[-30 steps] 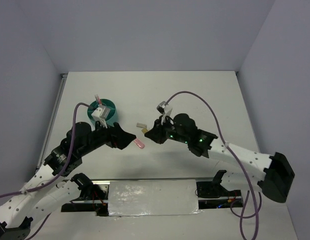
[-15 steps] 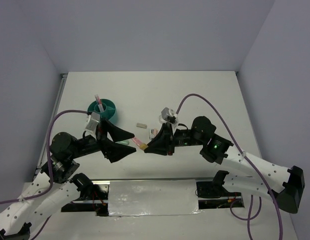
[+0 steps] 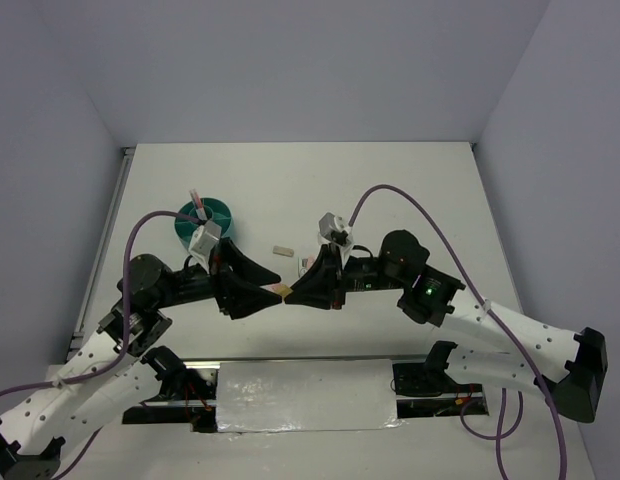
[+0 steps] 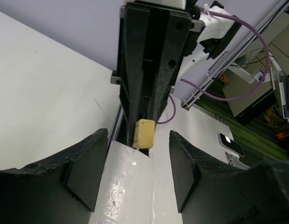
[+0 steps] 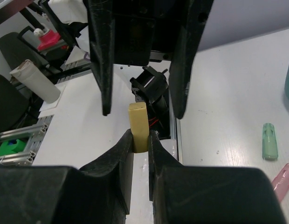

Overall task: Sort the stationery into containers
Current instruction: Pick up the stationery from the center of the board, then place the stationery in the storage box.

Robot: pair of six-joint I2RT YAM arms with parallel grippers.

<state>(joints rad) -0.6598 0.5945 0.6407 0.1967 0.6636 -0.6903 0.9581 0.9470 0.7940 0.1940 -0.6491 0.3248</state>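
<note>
White table (image 3: pixel 390 190) | lilac walls (image 3: pixel 290 70) | right tool (image 5: pixel 141 136) pinches tan block (image 5: pixel 138 120) | left tool (image 4: pixel 139 137) parted, flanking it

Probably a robotics lab: walled white table (image 3: pixel 290 180), metal framing (image 5: pixel 21 136), loose cables (image 3: pixel 380 187).

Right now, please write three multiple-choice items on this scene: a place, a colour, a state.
1. Where is the tan block?
A. under a cloth
B. in the right end effector
C. in a box
2. The capsule-shaped eraser on the table is:
A. mint green
B. black
C. orange
3. The left end effector is:
A. shut on the block
B. open around the block
C. out of view
Answers: B, the right wrist view shows it pinched; A, seen there too; B, gaps show on both sides.
</note>
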